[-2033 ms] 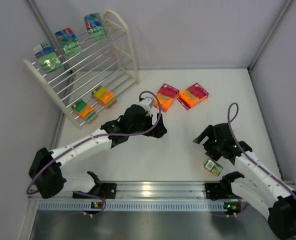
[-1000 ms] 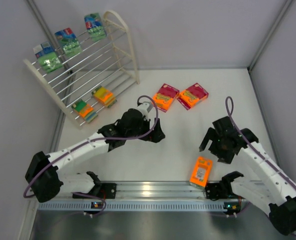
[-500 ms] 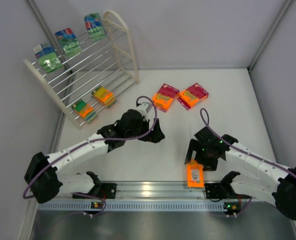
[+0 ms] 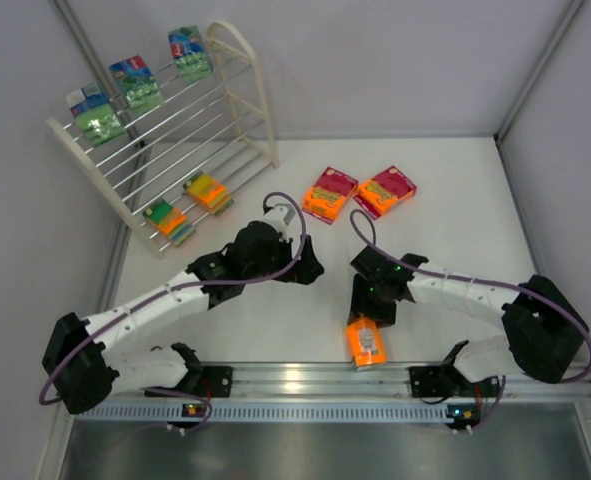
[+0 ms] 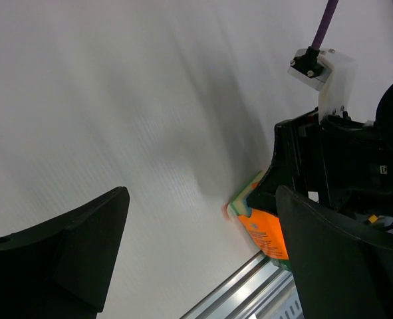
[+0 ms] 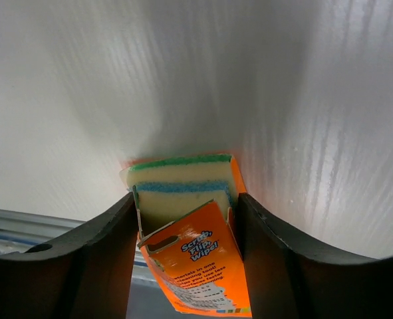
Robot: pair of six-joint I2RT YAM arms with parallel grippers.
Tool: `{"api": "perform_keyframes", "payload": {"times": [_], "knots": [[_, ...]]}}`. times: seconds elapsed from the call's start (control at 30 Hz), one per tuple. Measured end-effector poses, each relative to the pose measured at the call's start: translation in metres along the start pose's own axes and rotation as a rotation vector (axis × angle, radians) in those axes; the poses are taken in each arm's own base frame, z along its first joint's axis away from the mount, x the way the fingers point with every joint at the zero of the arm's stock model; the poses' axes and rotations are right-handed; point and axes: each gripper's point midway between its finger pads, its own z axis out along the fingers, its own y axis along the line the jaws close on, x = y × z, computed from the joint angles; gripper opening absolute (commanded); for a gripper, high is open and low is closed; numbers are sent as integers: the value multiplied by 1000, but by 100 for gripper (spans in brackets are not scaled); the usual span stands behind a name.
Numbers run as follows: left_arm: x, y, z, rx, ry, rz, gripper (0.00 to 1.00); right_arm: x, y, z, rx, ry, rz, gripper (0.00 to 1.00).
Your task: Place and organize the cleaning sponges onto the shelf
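Orange plastic wraps the sponge pack that matters now. A second ago it lay free on the desk by the right arm's base, and now it is nearer the middle of the near edge, just beside the ribbed rail. The right hand has swung in over it and closed, and in the right wrist view both fingers press flat on the pack's two long sides, so I judge the grip as taken. Whether the pack is already off the desk I cannot tell. Nor can I say whether the pick is done and the carry to the shelf can begin — a long way, since the shelf stands at the far left corner. The pack's long axis runs from far to near and leans a little. Its layered sponge end is under the hand, and its printed label end points to the rail. The left hand hangs over the desk centre, spread wide and holding nothing. Three green packs sit on the top tier and two orange ones sit low — two magenta-labelled packs wait on the desk.
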Motion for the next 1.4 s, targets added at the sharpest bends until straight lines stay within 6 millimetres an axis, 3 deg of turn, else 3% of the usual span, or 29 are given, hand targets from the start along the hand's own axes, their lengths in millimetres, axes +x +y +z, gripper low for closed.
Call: {"api": "perform_keyframes", "payload": {"times": [0.2,0.43,0.7,0.87,0.9,0.93,1.13,1.27,1.4], "knots": [[-7,18,-11,-87,-68,-18,98,-16,17,-1,-8,-44,-29,52],[-19,45,-28,-210,-133,-88,98,-88,80,-29,-234,-270,-12,54],[-39,73,-44,-264,-194,-200,98,-161,129,-63,-476,-667,-120,57],[-42,91,-48,-283,-189,-254,98,-175,137,-57,-542,-814,-226,66],[-41,94,-49,-285,-184,-262,98,-178,140,-56,-551,-835,-246,69],[-40,97,-49,-290,-178,-267,98,-179,142,-53,-557,-848,-259,79],[-31,92,-46,-246,-121,-242,98,-183,148,-45,-578,-880,-311,94],[-31,90,-48,-234,-119,-208,98,-180,147,-61,-601,-904,-319,98],[-31,90,-48,-232,-118,-195,98,-177,149,-102,-655,-955,-313,99]]}}
